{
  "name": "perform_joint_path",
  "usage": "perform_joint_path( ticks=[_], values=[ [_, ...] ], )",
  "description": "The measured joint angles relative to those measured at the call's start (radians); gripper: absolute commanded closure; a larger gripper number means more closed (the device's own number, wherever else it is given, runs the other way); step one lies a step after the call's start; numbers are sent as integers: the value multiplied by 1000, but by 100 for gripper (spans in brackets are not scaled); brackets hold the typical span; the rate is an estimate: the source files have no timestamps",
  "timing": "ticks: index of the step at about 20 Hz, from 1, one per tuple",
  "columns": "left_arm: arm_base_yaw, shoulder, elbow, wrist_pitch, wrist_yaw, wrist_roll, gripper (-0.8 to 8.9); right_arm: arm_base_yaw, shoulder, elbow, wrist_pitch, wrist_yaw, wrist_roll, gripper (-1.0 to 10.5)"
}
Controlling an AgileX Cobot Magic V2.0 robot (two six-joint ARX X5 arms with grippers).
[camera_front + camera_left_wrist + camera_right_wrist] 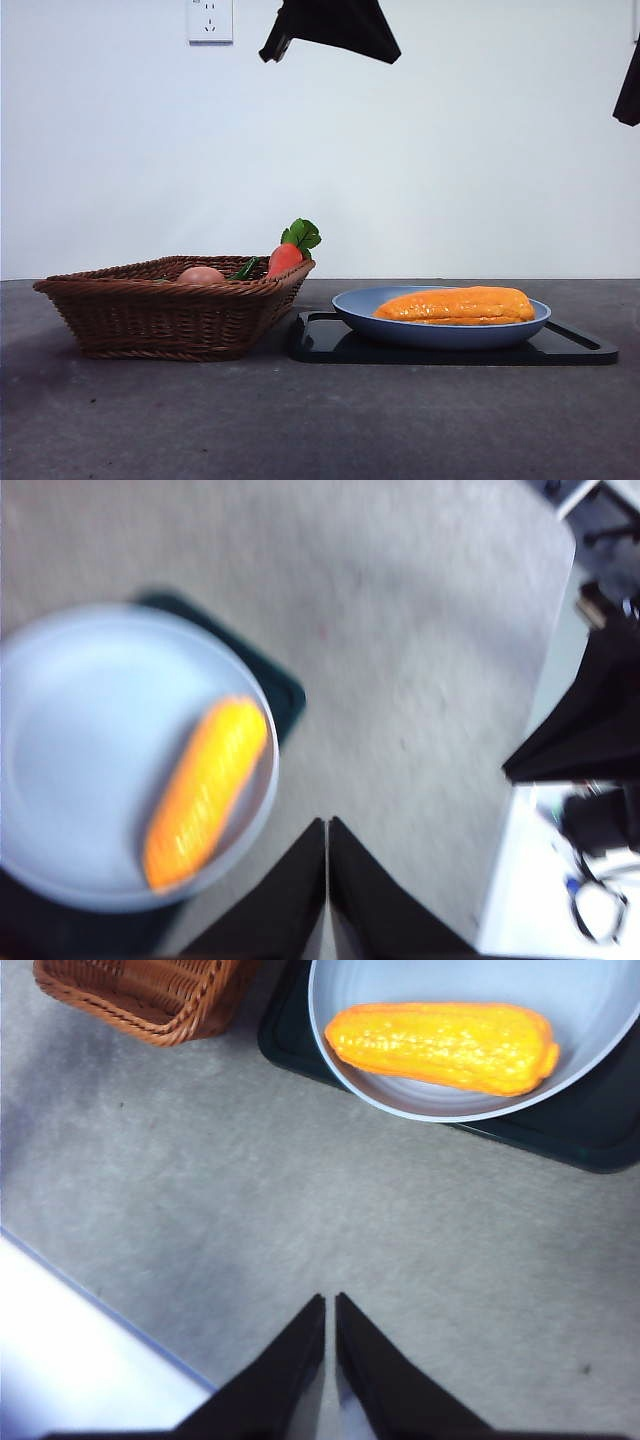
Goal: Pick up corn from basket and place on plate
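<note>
The orange-yellow corn (455,305) lies lengthwise on the light-blue plate (350,305), free of any gripper. It also shows in the right wrist view as the corn (440,1047) on the plate (330,1020). In the blurred left wrist view, the corn (205,790) lies near the plate's (80,740) rim. The brown wicker basket (150,315) stands left of the plate. My left gripper (327,825) is shut and holds nothing, high above the table beside the plate. My right gripper (330,1302) is also shut on nothing, over bare table short of the plate.
The plate rests on a flat black tray (570,350). In the basket are a red carrot with green leaves (287,257) and a round pinkish-tan item (200,275). Dark arm parts hang at top centre (330,25) and the right edge (628,85). A basket corner (150,995) shows in the right wrist view.
</note>
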Motion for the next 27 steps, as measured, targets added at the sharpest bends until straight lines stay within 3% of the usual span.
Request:
perform_joint_path(
  ticks=[2,7,9,12,14,19,27],
  values=[
    [0,0,0,60,0,0,809,0,0,0,79,43,26,944],
    [4,0,0,194,-5,11,809,-5,0,0,244,48,36,944],
    [15,0,0,242,-88,44,809,-6,0,0,310,51,36,944],
    [37,-26,0,233,-292,97,809,-6,0,0,401,51,36,945],
    [64,-75,0,231,-302,138,809,-6,0,0,455,55,36,944],
    [228,-333,-21,237,-304,154,809,-6,0,0,569,55,36,944],
    [481,-682,-379,286,-306,120,809,-6,0,0,652,56,36,944]
  ],
)
